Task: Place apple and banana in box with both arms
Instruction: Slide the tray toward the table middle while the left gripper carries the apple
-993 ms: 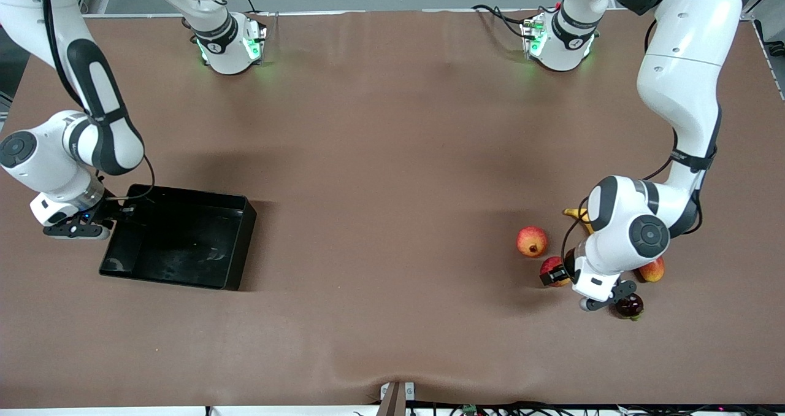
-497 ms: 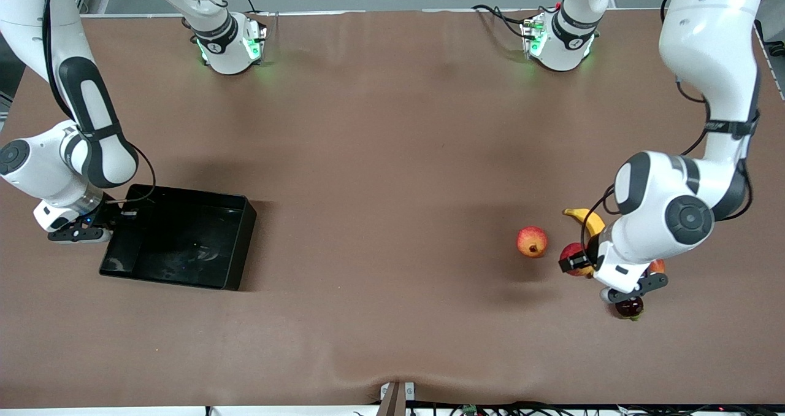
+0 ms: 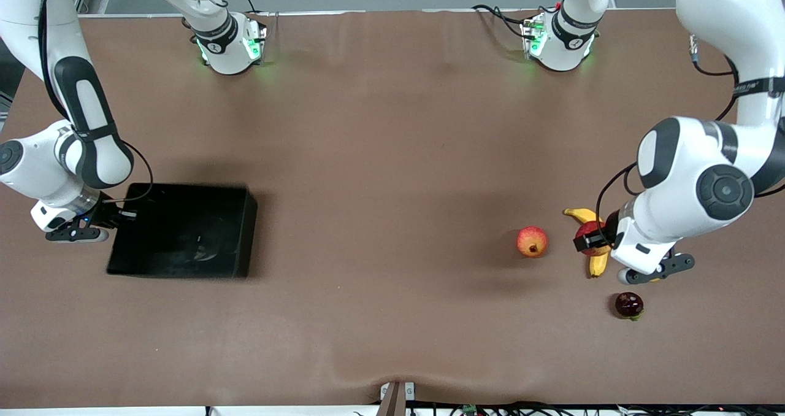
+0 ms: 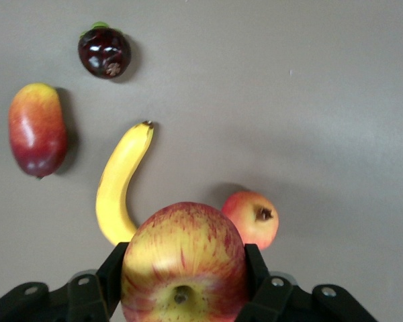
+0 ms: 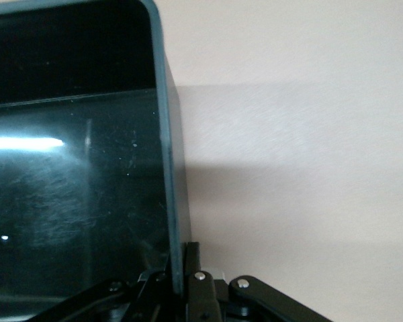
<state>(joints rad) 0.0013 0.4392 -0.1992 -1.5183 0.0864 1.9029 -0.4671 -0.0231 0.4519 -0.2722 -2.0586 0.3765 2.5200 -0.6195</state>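
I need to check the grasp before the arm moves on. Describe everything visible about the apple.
The apple is small and round, red with yellow streaks, smooth-skinned, with a shallow stem dimple turned toward the left wrist camera. The left pincer is shut on it, a black finger pressed on each flank, and holds it lifted over the banana at the left arm's end of the table. Nothing else touches it.

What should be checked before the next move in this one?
1. Apple gripped between the left hand's fingers, lifted over the banana: ok.
2. Right hand shut on the box wall: ok.
3. Box interior free of fruit: ok.
4. Banana in box: not ok, it lies on the table.
5. Other fruit, pomegranate, mango, dark fruit, apart from the lifted apple: ok.
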